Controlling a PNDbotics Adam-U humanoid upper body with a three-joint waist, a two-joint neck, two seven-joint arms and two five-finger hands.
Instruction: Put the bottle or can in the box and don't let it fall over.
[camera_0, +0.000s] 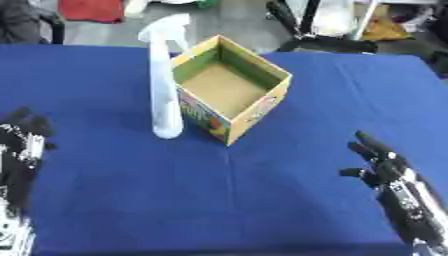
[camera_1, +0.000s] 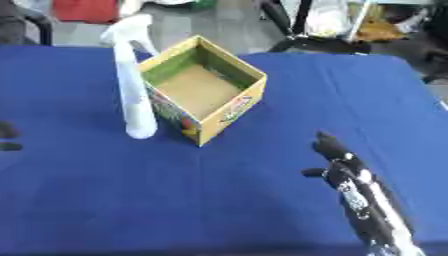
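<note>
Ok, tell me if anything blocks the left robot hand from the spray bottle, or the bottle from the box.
Nothing visible does. Only bare blue tablecloth lies between the left robot hand and the upright white spray bottle. The open box stands right beside the bottle, its inside empty.

white spray bottle (camera_1: 133, 85) upright, seemingly touching box (camera_1: 229, 107)

Left hand (camera_0: 22, 142) cut by left edge in left eye view; right eye view shows only dark fingertips. Box (camera_0: 229, 90) print blurred, unreadable. Spray bottle (camera_0: 164, 75) hides box's left corner. Far floor clutter indistinct.
</note>
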